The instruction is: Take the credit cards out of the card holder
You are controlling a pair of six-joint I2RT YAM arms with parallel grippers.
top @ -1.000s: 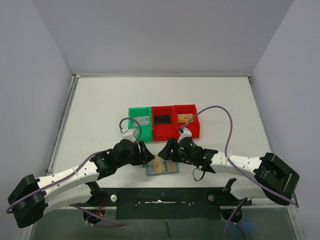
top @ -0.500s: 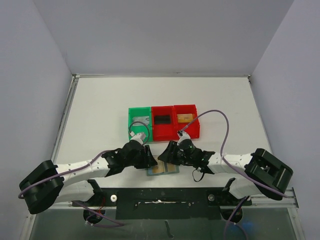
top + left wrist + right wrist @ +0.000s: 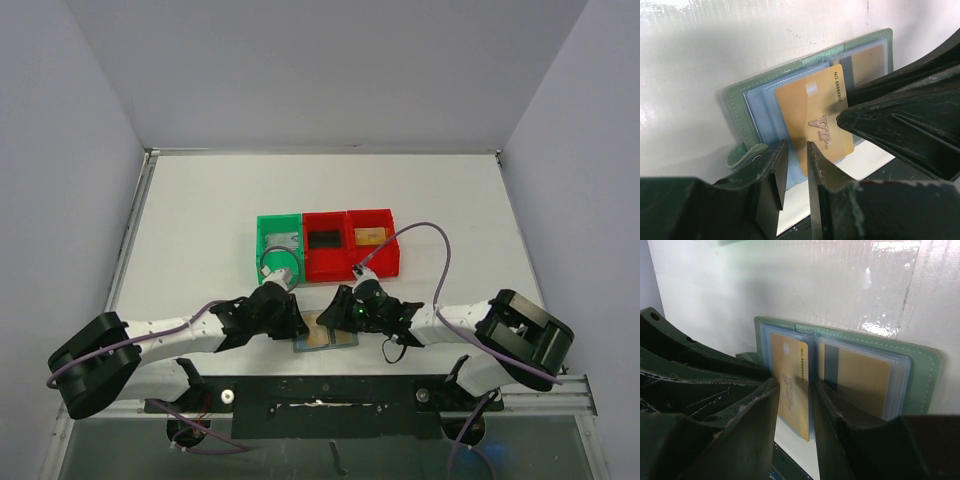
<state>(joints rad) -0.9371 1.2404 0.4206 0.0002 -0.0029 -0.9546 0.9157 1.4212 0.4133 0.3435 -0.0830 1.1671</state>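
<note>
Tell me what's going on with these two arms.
Both arms are bent over the open card holder at the table's near edge. The right gripper has its fingers either side of a gold card sticking partway out; the left gripper sits by the holder's strap. Whether either is clamped is unclear. Three cards already lie in the bins behind.

We see the card holder (image 3: 737, 115) in a green cover with pale blue sleeves. One credit card (image 3: 812, 117) is gold, stamped VIP beside a dark number; another card (image 3: 860, 372) is gold with a dark stripe. The desk (image 3: 200, 220) is white, one bin (image 3: 262, 250) green, two bins (image 3: 385, 264) red.
</note>
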